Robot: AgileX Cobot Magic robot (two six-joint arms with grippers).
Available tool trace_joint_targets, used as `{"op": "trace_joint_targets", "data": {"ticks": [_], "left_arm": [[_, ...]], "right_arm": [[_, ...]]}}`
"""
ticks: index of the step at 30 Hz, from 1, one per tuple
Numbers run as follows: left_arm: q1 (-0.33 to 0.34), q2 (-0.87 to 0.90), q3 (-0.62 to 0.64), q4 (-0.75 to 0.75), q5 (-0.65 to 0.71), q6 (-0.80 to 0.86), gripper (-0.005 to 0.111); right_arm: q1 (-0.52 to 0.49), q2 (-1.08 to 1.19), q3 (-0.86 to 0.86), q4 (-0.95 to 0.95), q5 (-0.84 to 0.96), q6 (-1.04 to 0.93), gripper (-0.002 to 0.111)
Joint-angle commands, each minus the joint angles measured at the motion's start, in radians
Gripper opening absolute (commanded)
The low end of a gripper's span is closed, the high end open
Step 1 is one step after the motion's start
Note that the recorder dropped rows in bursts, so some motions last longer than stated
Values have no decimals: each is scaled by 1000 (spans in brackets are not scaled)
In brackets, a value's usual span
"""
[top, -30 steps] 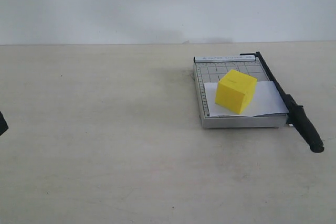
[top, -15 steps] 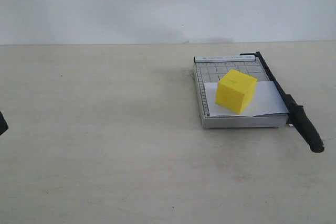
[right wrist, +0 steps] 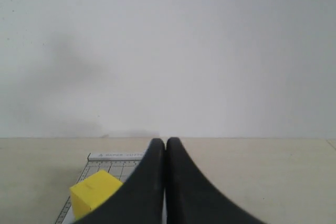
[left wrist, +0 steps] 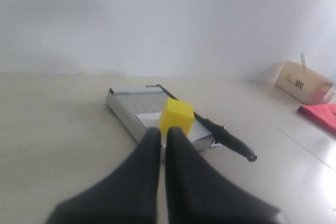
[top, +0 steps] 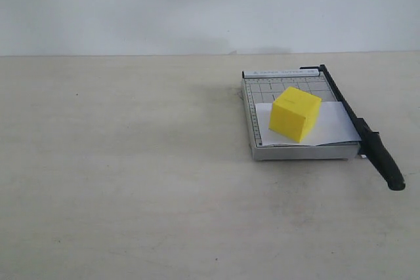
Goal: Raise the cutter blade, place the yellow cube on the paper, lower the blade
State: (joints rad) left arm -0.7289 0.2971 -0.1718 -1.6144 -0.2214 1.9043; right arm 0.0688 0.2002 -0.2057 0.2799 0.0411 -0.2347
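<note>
The yellow cube (top: 295,114) stands on the white paper (top: 335,126), which lies on the grey gridded trimmer board (top: 252,119). The cutter blade (top: 367,139) lies lowered along the board's right edge, its thick black handle past the front corner. Neither arm shows in the exterior view. In the left wrist view my left gripper (left wrist: 163,132) is shut and empty, well short of the board (left wrist: 123,106), the cube (left wrist: 176,116) and the blade (left wrist: 226,137). My right gripper (right wrist: 166,142) is shut and empty too, held back short of the board (right wrist: 105,169) and the cube (right wrist: 94,192).
A cardboard box (left wrist: 304,81) and a red cloth (left wrist: 320,115) sit far off beyond the cutter in the left wrist view. A white wall stands behind the beige table (top: 131,162).
The dark tip of the left arm at the exterior view's left edge has withdrawn out of the picture. The cutter, paper and cube have not moved.
</note>
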Motion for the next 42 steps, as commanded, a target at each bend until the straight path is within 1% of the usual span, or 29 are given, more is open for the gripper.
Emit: {"op": "trace_joint_targets", "data": {"ticks": [1,6,8,11,14,16,17,18,19,20,21,24,26,40,41,42], "left_arm": [[24,-114,20,7,5,-4,4],[79,-219,73,7,5,-4,4],[103,-252,100,7,5,-4,4],[159,-280,147,7,9,-4,4],[227,-297,172,7,9,-4,4],[285,-297,172,1,9,-4,4],[340,-297,172,18,9,-4,4],[374,-297,172,25,9,-4,4],[444,-297,172,30,9,-4,4],[478,-297,172,30,9,-4,4],[534,-297,172,30,9,-4,4],[634,-297,172,30,9,-4,4],[669,-297,172,30,9,-4,4],[674,-297,172,32,17,-4,4],[674,-297,172,59,24,-4,4],[674,-297,172,124,33,0,4]], "right_arm": [[0,-119,94,-1,-36,-4,0],[0,-187,200,-29,-41,-4,0],[0,-189,206,-32,-28,-4,0],[0,-189,206,-81,83,-4,0],[0,-189,206,-157,129,-4,0],[0,-189,206,-189,125,-4,0],[-2,-189,206,-192,122,-4,0],[-9,-189,206,-192,122,-4,0],[-31,-189,206,-192,122,-4,0],[-48,-189,206,-192,122,-4,0],[-81,-189,206,-192,122,-4,0],[-137,-189,206,-192,116,-4,0],[-161,-189,206,-192,114,-4,0],[-169,-189,206,-189,114,-4,0],[-169,-189,206,-189,114,-4,0],[-169,-189,206,-189,114,-4,0]]}}
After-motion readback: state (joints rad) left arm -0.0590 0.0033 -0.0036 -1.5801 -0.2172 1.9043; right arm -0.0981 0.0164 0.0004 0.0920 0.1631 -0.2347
